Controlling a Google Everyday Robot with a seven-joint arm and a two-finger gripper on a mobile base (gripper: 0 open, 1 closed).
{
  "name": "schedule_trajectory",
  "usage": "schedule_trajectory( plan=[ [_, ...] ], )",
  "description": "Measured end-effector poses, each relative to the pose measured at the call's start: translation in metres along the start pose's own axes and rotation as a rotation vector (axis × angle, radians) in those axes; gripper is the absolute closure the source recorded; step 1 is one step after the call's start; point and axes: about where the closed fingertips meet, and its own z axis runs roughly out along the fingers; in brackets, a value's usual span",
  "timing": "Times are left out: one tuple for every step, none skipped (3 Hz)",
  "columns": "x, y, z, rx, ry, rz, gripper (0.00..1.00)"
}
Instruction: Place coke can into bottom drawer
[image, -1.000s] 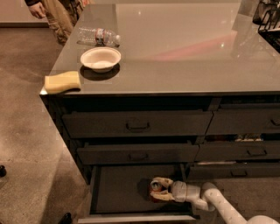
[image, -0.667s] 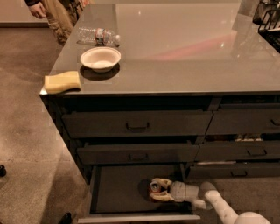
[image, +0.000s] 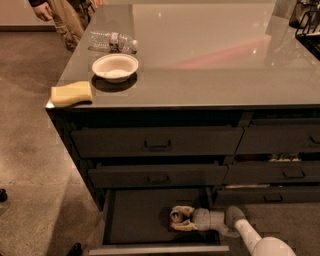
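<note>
The robot's pale two-fingered claw (image: 179, 219) reaches low into the wide, shallow dark grey bottom drawer (image: 135, 220). The drawer stands pulled out beneath the desk's front edge, under two shut dark drawer fronts (image: 200, 142) with black bar handles. The claw is opening around the small red aluminium coke can (image: 175, 216), one finger on each side. The can is in the drawer's right half, its silver top showing. On the glossy grey desk (image: 210, 65), a yellow rectangular sponge (image: 72, 93) lies at the front left corner. A round white bowl (image: 115, 67) sits behind it, and a clear plastic water bottle (image: 111, 42) lies on its side along the left edge.
</note>
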Motion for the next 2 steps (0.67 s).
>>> schedule_trajectory(
  plan=[
    [0.0002,-0.0008,0.0013,-0.001,-0.001,-0.001,0.27],
    [0.0004,0.0002,0.0041,-0.005,-0.003,0.001,0.04]
  ],
)
